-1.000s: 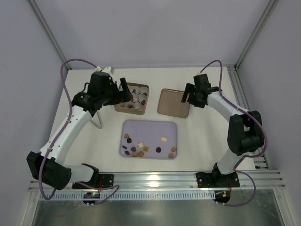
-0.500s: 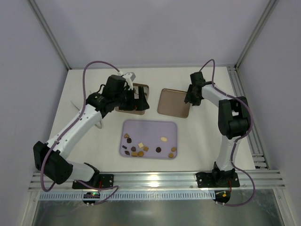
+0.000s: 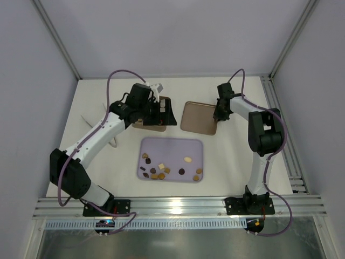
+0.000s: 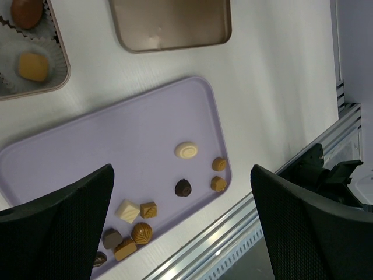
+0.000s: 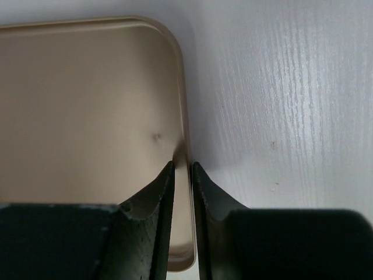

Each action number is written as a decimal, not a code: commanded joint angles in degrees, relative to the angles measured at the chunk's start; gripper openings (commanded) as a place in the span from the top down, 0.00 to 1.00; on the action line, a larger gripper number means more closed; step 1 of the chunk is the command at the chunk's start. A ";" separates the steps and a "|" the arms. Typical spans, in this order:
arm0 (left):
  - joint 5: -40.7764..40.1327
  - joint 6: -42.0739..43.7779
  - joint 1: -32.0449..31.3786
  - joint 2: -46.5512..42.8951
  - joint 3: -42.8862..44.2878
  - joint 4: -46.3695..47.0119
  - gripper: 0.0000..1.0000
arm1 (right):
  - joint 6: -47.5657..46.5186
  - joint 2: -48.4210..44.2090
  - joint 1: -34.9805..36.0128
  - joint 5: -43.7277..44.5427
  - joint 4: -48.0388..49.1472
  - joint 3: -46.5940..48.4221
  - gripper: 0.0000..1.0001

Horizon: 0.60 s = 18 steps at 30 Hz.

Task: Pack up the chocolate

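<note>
Several small chocolate pieces (image 3: 156,171), dark, caramel and cream, lie loose on the lilac tray (image 3: 172,148); the left wrist view shows them (image 4: 140,221) near the tray's (image 4: 116,146) front edge. My left gripper (image 3: 164,114) (image 4: 182,169) hangs open and empty above the brown tin (image 3: 141,125), mostly hiding it. A corner of the tin (image 4: 58,73) holds a caramel piece (image 4: 32,65) in a paper cup. My right gripper (image 3: 218,116) (image 5: 182,166) is shut on the right rim of the flat tin lid (image 3: 197,116) (image 5: 87,105), one finger on each side of it.
An aluminium rail (image 3: 178,208) (image 4: 326,134) runs along the table's near edge, with both arm bases on it. Enclosure posts and walls close in the back and sides. White table shows to the right of the lid (image 5: 280,87).
My left arm swung right and now covers the tin. My right gripper dropped onto the lid's right edge and its jaws narrowed from wide open to a pinch on the rim.
</note>
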 commanded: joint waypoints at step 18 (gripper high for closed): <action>3.16 5.13 -0.18 21.72 20.72 3.56 0.08 | -1.36 -12.99 -4.96 -10.22 4.12 -8.23 0.96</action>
